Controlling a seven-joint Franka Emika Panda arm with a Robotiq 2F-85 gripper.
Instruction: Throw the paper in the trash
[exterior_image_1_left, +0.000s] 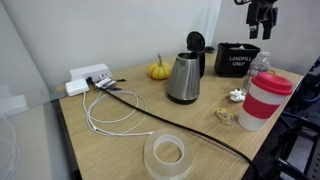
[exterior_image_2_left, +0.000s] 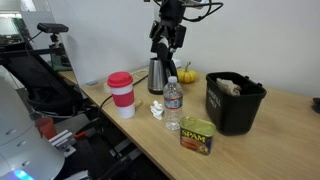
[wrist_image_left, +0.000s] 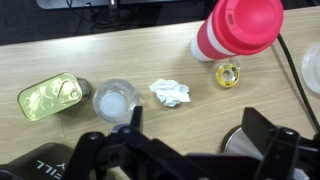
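The paper (wrist_image_left: 169, 93) is a small white crumpled wad lying on the wooden table between a water bottle (wrist_image_left: 114, 99) and the red cup (wrist_image_left: 240, 30). It shows in both exterior views (exterior_image_1_left: 237, 96) (exterior_image_2_left: 158, 108). The trash is a black bin lettered "LANDFILL ONLY" (exterior_image_1_left: 237, 58), standing at the back of the table; it also shows in an exterior view (exterior_image_2_left: 235, 100) with something pale inside. My gripper (wrist_image_left: 197, 130) (exterior_image_1_left: 262, 18) (exterior_image_2_left: 167, 35) is open and empty, high above the table near the kettle. The wad lies beyond the fingertips, apart from them.
A steel kettle (exterior_image_1_left: 185, 75) stands off to one side of the gripper. A SPAM can (exterior_image_2_left: 197, 134) sits in front of the bin. A yellow tape roll (exterior_image_1_left: 224, 117) lies by the cup. A tape roll (exterior_image_1_left: 168, 155), cables, a power strip (exterior_image_1_left: 85, 78) and a small pumpkin (exterior_image_1_left: 158, 71) are also on the table.
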